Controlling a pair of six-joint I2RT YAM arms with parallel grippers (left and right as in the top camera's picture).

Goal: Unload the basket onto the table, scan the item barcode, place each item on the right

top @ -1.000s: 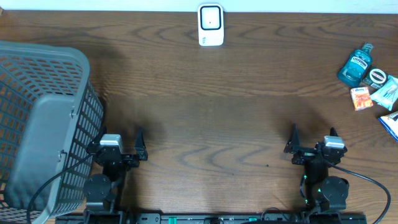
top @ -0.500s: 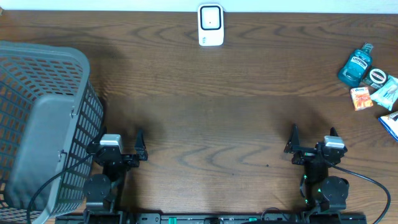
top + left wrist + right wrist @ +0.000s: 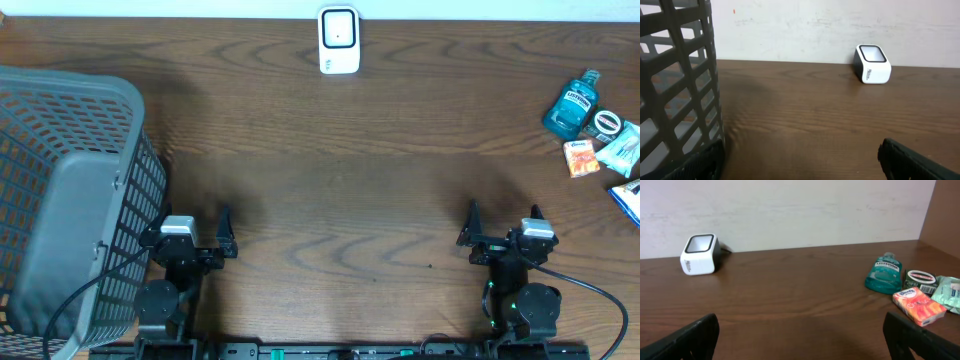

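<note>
Still, nothing has shifted since the earlier frame. At far left the grey mesh basket [image 3: 70,190] rests on the wooden tabletop [image 3: 340,190], just beside the left end effector [image 3: 192,225], whose jaws stand wide with nothing between them. Near the middle of the far edge sits the white barcode scanner [image 3: 339,40], well apart from both arms. At the near edge the right end effector [image 3: 504,214] is likewise spread wide and empty. At far right the items lie clustered: a blue mouthwash bottle [image 3: 572,106], a small dark green box, an orange packet [image 3: 581,158], a green packet [image 3: 622,148] and a blue-and-white packet [image 3: 628,197] cut off by the frame. All of them sit exactly where they were.
</note>
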